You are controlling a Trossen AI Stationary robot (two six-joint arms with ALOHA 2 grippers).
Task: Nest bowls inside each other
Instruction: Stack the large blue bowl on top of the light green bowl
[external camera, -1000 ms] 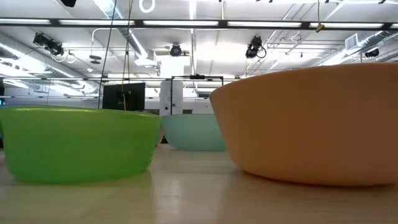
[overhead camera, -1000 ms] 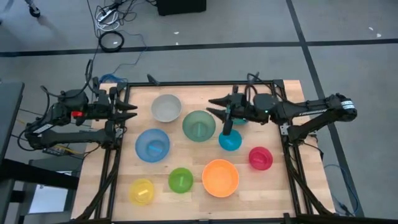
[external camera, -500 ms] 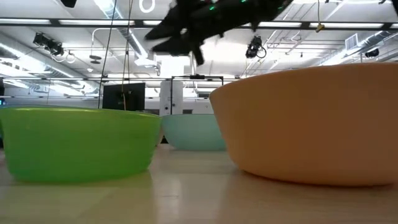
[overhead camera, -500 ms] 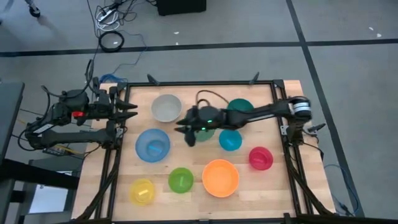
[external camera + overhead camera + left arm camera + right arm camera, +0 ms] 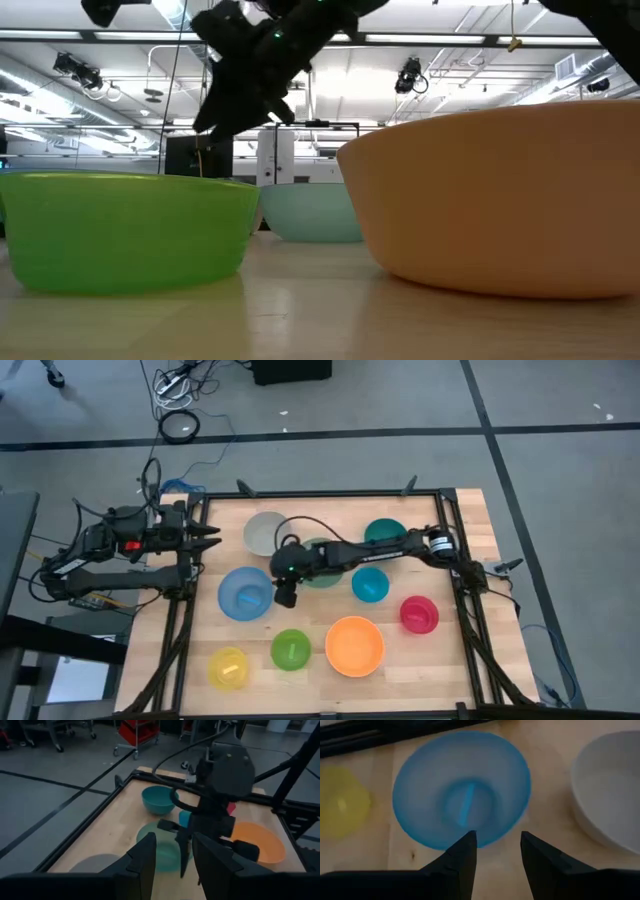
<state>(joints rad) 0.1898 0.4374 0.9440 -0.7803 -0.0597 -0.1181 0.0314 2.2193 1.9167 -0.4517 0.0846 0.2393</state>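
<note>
While the left gripper (image 5: 212,538) is parked at the table's (image 5: 450,670) left edge, fingers apart and empty, the right arm is stretched across the middle of the high view. Its right gripper (image 5: 284,596) is held just beside the blue bowl's (image 5: 245,592) right rim, fingers apart, nothing between them; in the right wrist view the blue bowl (image 5: 461,788) is seen directly past the fingertips (image 5: 465,846).

All bowls are seen standing singly, none nested. The white bowl (image 5: 264,531) sits at upper left, the pale green bowl (image 5: 325,572) at centre, partly covered by the arm, and the teal bowl (image 5: 384,532) at upper right. The cyan bowl (image 5: 370,584) lies just right of centre, the pink bowl (image 5: 419,614) at right. Along the bottom are found the yellow bowl (image 5: 229,667), the lime bowl (image 5: 290,649) and the orange bowl (image 5: 354,645).
</note>
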